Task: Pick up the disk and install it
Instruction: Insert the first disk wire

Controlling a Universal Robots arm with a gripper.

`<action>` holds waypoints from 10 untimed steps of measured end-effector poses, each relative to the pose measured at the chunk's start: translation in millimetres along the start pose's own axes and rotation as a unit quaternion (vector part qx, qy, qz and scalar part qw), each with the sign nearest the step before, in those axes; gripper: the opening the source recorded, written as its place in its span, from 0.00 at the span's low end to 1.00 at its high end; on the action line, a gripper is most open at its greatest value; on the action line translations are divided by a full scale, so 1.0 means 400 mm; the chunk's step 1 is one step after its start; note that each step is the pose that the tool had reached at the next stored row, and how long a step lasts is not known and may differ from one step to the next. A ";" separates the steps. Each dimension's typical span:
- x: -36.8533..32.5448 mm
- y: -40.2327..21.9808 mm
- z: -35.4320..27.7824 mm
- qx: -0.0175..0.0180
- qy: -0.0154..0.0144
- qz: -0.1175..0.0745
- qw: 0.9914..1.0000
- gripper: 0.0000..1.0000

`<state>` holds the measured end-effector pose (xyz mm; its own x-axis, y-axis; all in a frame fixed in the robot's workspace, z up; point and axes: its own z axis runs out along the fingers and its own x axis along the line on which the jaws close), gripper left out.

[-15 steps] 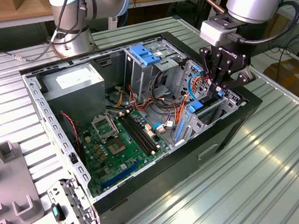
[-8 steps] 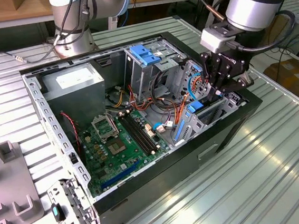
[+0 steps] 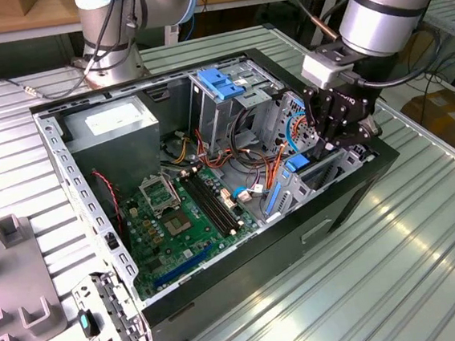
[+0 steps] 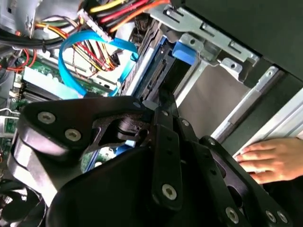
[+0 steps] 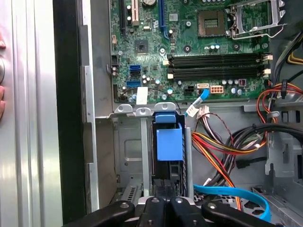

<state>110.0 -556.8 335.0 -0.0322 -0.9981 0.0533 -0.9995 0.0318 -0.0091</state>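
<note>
The disk (image 5: 168, 142) stands on edge inside the drive bay at the front corner of the open computer case (image 3: 351, 199), with its blue carrier tab (image 4: 183, 51) facing up. In the exterior view the blue tab (image 3: 296, 163) shows just below my gripper (image 3: 331, 146). My gripper (image 5: 165, 204) is directly over the far end of the disk's dark upper edge (image 4: 154, 71). Its jaws stand close together with nothing between them, so it is shut. Whether the tips press on the edge or hover just off it I cannot tell.
A person's hand (image 4: 265, 158) is over the table top outside the case. Bundles of red, yellow and orange wires (image 5: 213, 146) and a blue flat cable (image 5: 236, 194) run close to the bay. The motherboard (image 3: 179, 215), a grey power supply (image 3: 114, 121) and a blue-latched metal cage (image 3: 223, 86) lie deeper inside.
</note>
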 end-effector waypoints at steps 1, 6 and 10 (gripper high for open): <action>0.001 -0.001 -0.018 0.000 0.000 0.000 1.000 0.11; 0.003 -0.003 -0.065 0.000 0.000 0.000 1.000 0.11; 0.003 -0.009 -0.093 0.000 0.000 -0.001 1.000 0.11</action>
<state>113.1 -556.3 372.3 -0.0311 -0.9981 0.0534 -0.9995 0.0307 -0.0089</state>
